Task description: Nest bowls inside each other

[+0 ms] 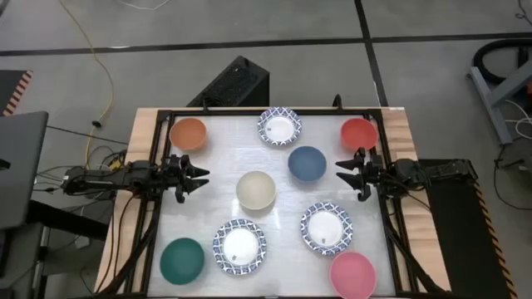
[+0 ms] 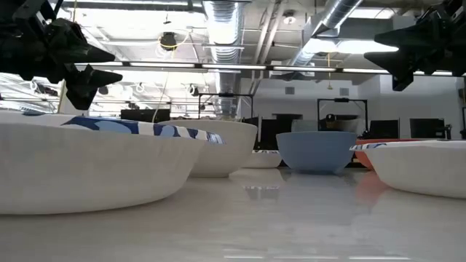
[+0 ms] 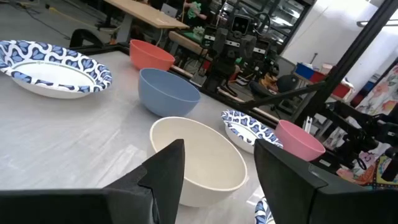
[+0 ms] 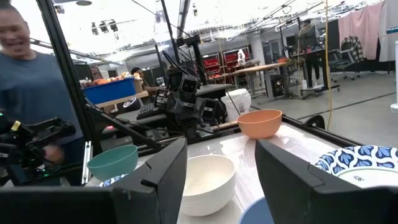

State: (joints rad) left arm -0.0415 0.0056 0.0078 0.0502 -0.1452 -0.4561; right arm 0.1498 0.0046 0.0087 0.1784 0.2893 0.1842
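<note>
Several bowls stand apart on the white table, each on its base. Orange (image 1: 188, 133), blue-patterned white (image 1: 278, 126) and red (image 1: 358, 133) sit along the far edge. Blue (image 1: 307, 164) and cream (image 1: 255, 190) are in the middle. Teal (image 1: 182, 260), two patterned white ones (image 1: 239, 247) (image 1: 326, 227) and pink (image 1: 352, 275) are nearer. My left gripper (image 1: 202, 178) hovers open at the table's left side, pointing level toward the cream bowl (image 3: 199, 158). My right gripper (image 1: 339, 171) hovers open at the right side, beside the blue bowl, facing the cream bowl (image 4: 208, 180).
A black frame (image 1: 249, 110) borders the white surface, with wooden strips (image 1: 137, 166) outside it. A black box (image 1: 237, 83) stands behind the far edge. Beyond the table's left side a person in a blue shirt (image 4: 31, 87) shows in the right wrist view.
</note>
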